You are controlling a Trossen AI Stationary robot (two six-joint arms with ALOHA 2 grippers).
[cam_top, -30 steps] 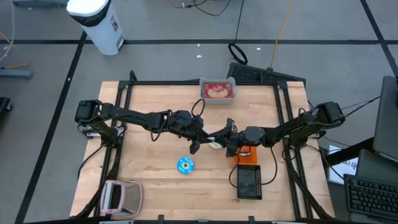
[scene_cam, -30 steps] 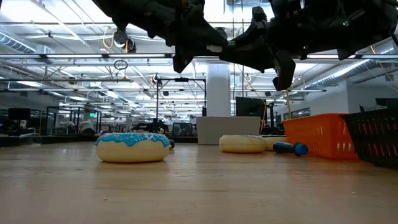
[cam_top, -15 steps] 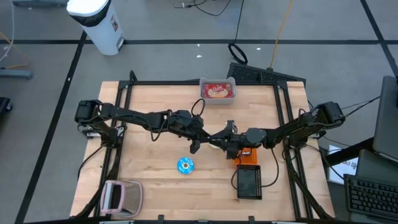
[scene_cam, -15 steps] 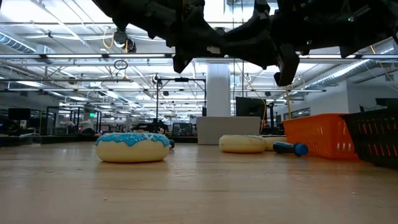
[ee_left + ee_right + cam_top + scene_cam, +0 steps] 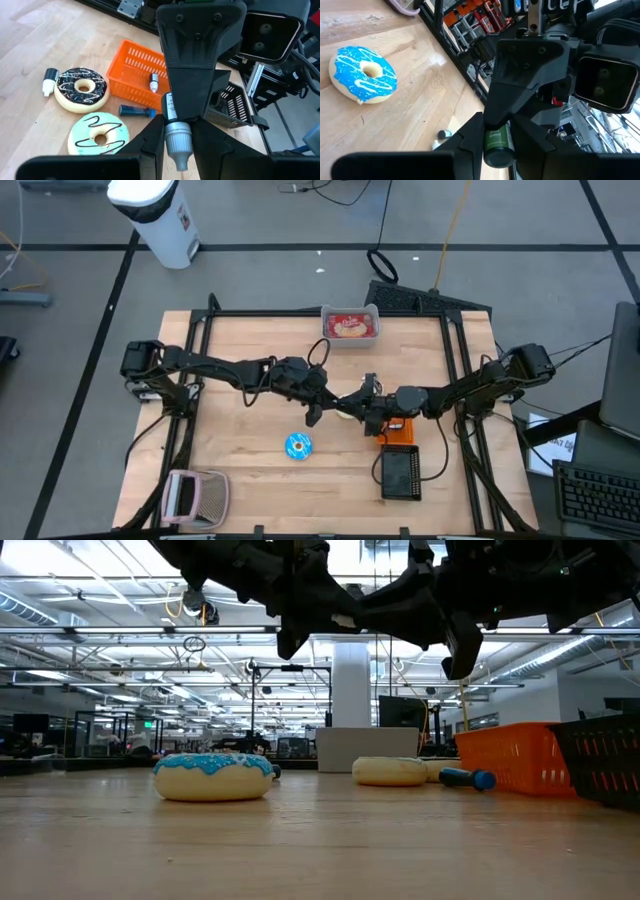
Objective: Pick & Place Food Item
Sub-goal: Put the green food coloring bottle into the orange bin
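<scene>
Blue icing marks the nearest food item: the blue donut lies flat on the bench toward its front edge, untouched. The black basket stands off to its right.

Above the middle of the bench, your two arms meet nose to nose. The left gripper has its jaws clamped on a small bottle, grey cap toward its camera. The right gripper faces it from the other side, and its jaws look pressed on the same bottle, at the green-labelled end. Neither gripper carries food.

Just past and below that meeting point, two more donuts lie side by side on the wood. One is the dark-iced donut and the other the pale green donut. A blue pen lies just beside them, and the orange basket has a small bottle inside. At the far edge sits the grey tray, holding food you cannot make out from here.

The risks, as you should weigh them:
- Both sets of jaws sit on one small bottle, so pulling either arm away before the other lets go could twist it or flick it out.
- If both let go together, the bottle would likely drop onto the iced donuts below.
- The grippers are very close together, so a small sideways move could knock them together.
- A low pass toward the baskets could clip a donut or roll the loose pen.
</scene>
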